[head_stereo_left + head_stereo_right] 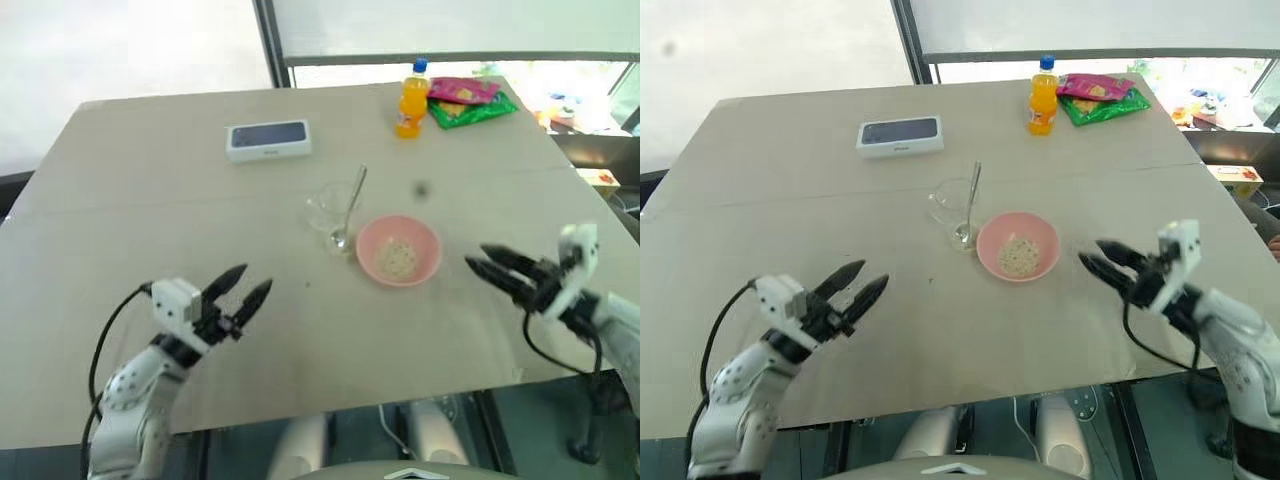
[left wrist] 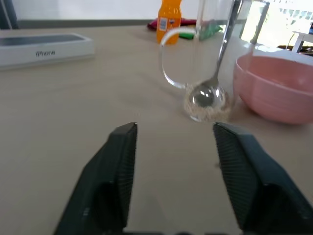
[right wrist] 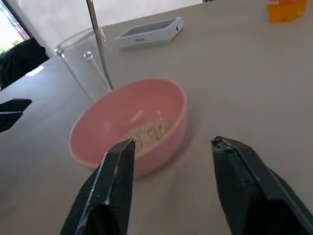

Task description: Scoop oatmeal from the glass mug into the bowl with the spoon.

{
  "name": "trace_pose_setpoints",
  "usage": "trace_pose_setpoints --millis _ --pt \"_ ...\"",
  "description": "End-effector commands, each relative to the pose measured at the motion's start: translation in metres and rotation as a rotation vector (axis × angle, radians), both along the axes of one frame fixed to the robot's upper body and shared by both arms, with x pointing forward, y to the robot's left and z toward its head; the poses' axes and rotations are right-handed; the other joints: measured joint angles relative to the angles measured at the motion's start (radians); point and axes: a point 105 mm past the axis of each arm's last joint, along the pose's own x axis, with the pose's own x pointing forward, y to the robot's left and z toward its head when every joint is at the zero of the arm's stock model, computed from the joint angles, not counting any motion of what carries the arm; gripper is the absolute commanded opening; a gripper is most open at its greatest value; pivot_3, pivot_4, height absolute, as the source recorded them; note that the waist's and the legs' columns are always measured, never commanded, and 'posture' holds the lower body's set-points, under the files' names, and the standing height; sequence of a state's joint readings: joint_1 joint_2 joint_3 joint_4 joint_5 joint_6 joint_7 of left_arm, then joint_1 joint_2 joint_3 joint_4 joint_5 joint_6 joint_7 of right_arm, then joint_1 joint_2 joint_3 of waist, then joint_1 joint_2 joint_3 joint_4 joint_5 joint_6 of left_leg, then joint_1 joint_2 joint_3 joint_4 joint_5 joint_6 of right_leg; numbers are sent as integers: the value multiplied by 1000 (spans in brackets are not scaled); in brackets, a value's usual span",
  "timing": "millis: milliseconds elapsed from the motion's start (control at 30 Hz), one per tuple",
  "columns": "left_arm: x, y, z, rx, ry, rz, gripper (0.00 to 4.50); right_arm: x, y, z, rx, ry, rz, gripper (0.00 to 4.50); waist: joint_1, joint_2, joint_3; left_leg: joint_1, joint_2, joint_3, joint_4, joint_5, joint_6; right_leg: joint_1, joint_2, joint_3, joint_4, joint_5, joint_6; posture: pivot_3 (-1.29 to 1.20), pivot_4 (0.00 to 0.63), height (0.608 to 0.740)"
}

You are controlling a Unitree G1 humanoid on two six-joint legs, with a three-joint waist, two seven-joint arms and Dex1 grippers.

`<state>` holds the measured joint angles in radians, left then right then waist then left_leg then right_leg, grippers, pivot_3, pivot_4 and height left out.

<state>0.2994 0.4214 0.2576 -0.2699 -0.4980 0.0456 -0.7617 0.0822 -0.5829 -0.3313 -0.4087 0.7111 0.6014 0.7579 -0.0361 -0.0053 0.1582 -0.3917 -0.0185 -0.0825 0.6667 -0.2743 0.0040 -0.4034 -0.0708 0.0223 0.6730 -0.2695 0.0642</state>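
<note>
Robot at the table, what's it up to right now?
Nothing is being held at this moment. The left gripper and right gripper both hang open above the table, either side of the setup. The spoon stands in the glass mug, which has a few flakes at its bottom. Beside it, the pink bowl holds a small heap of oatmeal.

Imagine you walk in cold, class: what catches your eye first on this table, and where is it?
Mid-table, the pink bowl with oatmeal in it sits beside the glass mug, where the spoon leans. At the far edge an orange bottle stands by bright snack packets, with a white phone box farther left. Nearer, the left gripper and right gripper flank the bowl, both open, holding nothing.
</note>
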Motion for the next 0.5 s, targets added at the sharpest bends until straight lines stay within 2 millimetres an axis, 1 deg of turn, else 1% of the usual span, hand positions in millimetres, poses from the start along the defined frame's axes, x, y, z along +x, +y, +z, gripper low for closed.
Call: trace_pose_setpoints --millis 33,67,100,133,233,267,333,433,500 --pt "-12 -2 -7 52 40 -20 4500 -12 -16 -21 -113 -45 -1 4141 2 0 3 3 0 0 0 -1 1 3 0 -1 -2 0 0 0 150 740" --pt "-13 0 -13 50 67 -6 4500 -15 -18 -30 -136 -40 4 4454 3 1 5 8 2 0 -1 -1 1 11 1 -2 -5 -1 0 0 150 740" --pt "-15 1 -17 76 83 -2 4500 -17 -20 -37 -154 -31 10 4454 4 1 6 11 3 0 -1 -1 2 14 1 -2 -8 -1 -1 0 150 740" --pt "-16 1 -22 102 97 0 4500 -20 -21 -44 -168 -23 15 4454 4 1 6 12 4 0 -1 -1 2 16 1 -3 -11 -4 1 0 150 740" --pt "-20 0 -28 146 130 -2 4500 -24 -20 -57 -184 -3 35 4454 5 1 6 13 5 0 -1 -1 2 18 1 -2 -11 -3 1 0 150 740" --pt "-21 -1 -30 141 147 -6 4500 -26 -19 -60 -188 4 58 4454 6 1 6 13 5 1 -1 -1 2 17 1 -2 -11 -2 -2 0 150 740" --pt "-20 0 -31 137 156 7 4500 -27 -18 -63 -200 1 77 4454 7 1 6 12 5 0 -1 -2 2 17 1 -2 -11 1 1 0 150 740" --pt "-19 3 -29 146 141 33 4500 -21 -19 -64 -199 -7 58 4454 8 1 6 12 5 0 -1 -2 2 17 1 -2 -11 1 1 0 150 740" --pt "-18 6 -29 184 132 47 4500 -20 -19 -65 -202 -4 60 4454 8 1 6 12 4 0 -2 -2 2 17 1 -2 -12 1 1 0 150 740"
